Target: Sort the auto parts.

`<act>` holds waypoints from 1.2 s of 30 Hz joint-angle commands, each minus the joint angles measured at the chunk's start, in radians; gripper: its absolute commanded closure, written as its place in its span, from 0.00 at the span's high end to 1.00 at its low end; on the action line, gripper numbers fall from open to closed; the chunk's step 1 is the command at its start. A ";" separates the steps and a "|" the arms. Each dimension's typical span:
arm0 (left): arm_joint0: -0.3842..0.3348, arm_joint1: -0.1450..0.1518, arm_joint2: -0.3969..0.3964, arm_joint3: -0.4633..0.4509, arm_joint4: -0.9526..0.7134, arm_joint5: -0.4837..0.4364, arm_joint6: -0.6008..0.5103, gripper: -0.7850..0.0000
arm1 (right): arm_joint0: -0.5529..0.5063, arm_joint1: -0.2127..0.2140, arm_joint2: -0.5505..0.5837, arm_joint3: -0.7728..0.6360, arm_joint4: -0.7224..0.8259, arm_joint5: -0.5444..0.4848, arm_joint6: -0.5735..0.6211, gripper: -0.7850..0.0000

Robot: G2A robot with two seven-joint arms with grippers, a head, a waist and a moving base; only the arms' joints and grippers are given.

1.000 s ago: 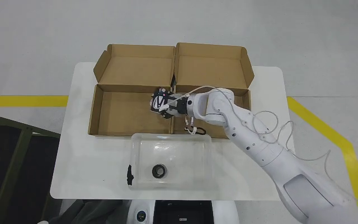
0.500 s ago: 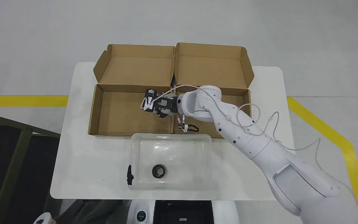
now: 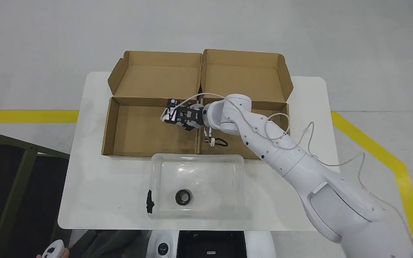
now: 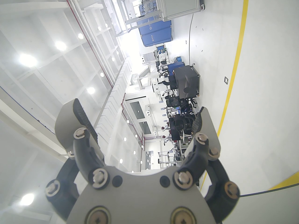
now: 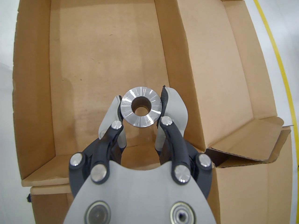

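Table [image 3: 97, 187]: white, it spread out under the right gripper [image 5: 141, 99] on every side.
Left box [image 3: 139, 129]: open brown cardboard, directly below the right gripper. Its floor was bare around the gripper, and its open lid lay to the side of the fingers.
Right box [image 3: 242, 77]: a matching cardboard box, behind the right gripper along its arm and touching the left box wall to wall.
Bin [image 3: 213, 187]: clear plastic, near the right gripper on the robot's side and just outside the boxes' front walls.
Right gripper: clenched on the metal ring [image 5: 150, 114], with one finger on each side of its rim.
Left gripper [image 4: 140, 108]: fingers spread wide apart, holding nothing, aimed at the hall with its ceiling lights.
Metal ring: shiny and thick, with a round hole. It was held between the right fingertips above the left box's floor, flat face toward the wrist. I could not tell whether it touched the cardboard.
Black ring [image 3: 184, 197]: lay on the bin floor, well apart from the right gripper.
Black piece [image 3: 150, 203]: small, at the bin's side wall, farther from the right gripper than the black ring. I could not tell whether it was inside or outside.
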 commanded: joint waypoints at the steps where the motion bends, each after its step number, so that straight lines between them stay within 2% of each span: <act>1: 0.000 0.000 0.000 0.000 0.000 0.000 0.000 1.00 | 0.003 -0.005 -0.002 0.009 -0.008 0.001 -0.002 0.09; 3: 0.000 0.000 0.000 0.000 0.000 0.000 0.000 1.00 | 0.006 -0.011 -0.005 0.018 -0.021 0.004 -0.003 0.16; 12: 0.000 0.000 0.000 0.000 0.000 0.000 0.000 1.00 | 0.013 -0.030 -0.006 0.057 -0.060 0.002 -0.012 0.20; 18: 0.000 0.000 0.000 0.000 0.000 0.000 0.000 1.00 | 0.016 -0.039 -0.002 0.071 -0.082 -0.008 -0.013 0.34; 28: 0.000 0.000 0.000 0.000 0.000 0.000 0.000 1.00 | 0.015 -0.050 0.012 0.084 -0.112 -0.017 -0.032 0.35; 36: 0.000 0.000 0.000 0.000 0.000 0.000 0.000 1.00 | 0.006 -0.039 0.057 0.021 -0.120 -0.052 -0.076 0.38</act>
